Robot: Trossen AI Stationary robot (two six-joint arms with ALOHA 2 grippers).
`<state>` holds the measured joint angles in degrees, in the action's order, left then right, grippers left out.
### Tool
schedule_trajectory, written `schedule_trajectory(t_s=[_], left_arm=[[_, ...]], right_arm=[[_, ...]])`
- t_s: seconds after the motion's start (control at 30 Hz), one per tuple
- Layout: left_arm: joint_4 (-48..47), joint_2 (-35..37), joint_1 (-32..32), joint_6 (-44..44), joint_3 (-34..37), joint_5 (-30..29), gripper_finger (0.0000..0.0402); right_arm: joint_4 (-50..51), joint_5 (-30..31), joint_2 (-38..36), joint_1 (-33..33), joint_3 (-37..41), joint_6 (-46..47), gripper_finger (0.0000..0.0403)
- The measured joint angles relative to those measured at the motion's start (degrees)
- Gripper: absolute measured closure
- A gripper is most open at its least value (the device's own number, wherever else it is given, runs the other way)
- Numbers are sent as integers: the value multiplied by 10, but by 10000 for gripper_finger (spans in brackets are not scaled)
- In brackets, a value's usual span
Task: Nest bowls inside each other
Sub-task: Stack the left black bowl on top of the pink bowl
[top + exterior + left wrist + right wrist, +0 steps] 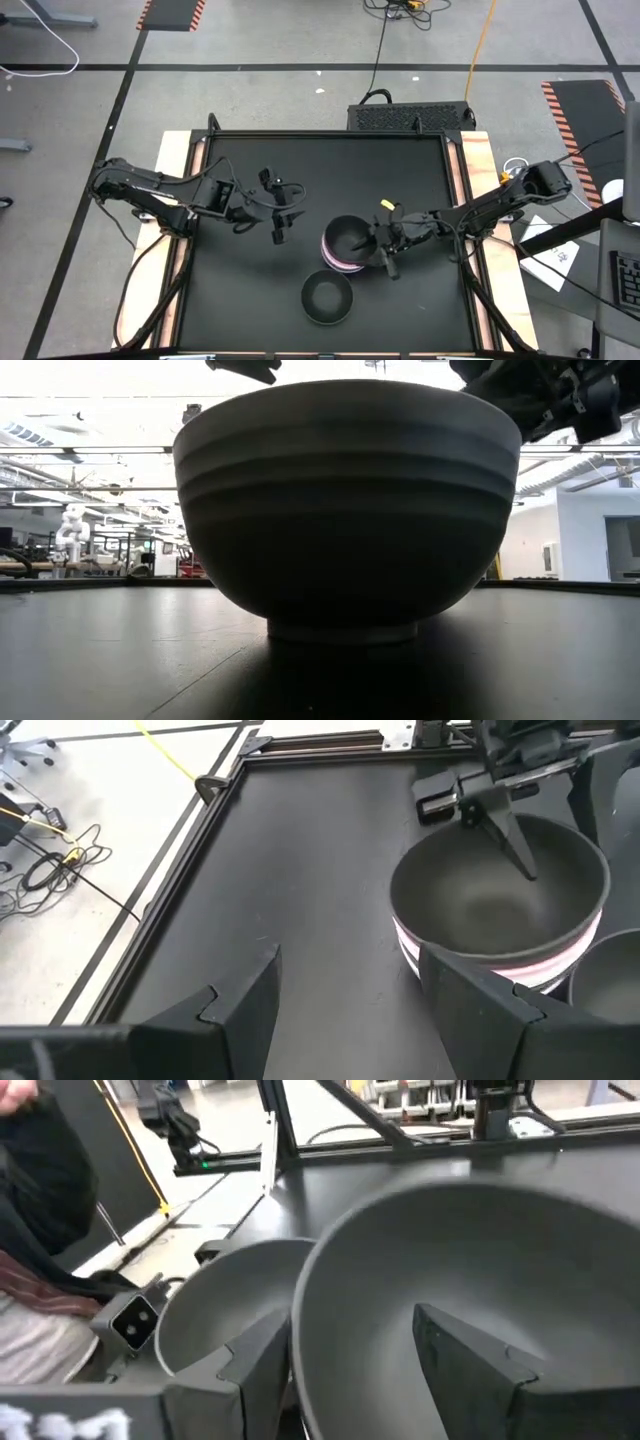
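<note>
Left of the nested stack (343, 245), my left gripper (279, 212) hangs over bare tabletop (240, 290), well apart from it, jaws spread wide with nothing between them; that arm is only waiting. At the stack itself, a black bowl (497, 900) sits on top, with white and pink rims showing as bands beneath it. My right gripper (384, 247) stands at the stack's right rim, jaws parted, one finger inside the top bowl's wall and one outside. Whether the fingers are pressing the wall I cannot tell. I judge this bowl to be seated, so I would let go cleanly, lift straight up without dragging the rim, then go for the lone black bowl (327, 297) just in front of the stack, gripping its wall and lowering it level and centred. I can read no brand, label or writing on the bowls.
</note>
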<state>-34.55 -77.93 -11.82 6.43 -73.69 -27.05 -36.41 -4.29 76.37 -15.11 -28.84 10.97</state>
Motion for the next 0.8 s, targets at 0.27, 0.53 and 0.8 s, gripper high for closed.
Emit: schedule_trajectory(t_s=[0.27,0.53,0.8], left_arm=[[-4,0,0,1,0,0,163],[8,-3,0,2,26,0,163],[9,-3,-4,12,35,8,163]], right_arm=[[224,29,-36,-20,-115,-41,204],[222,71,-28,-43,-150,-85,204],[167,44,27,-33,-150,-78,204]])
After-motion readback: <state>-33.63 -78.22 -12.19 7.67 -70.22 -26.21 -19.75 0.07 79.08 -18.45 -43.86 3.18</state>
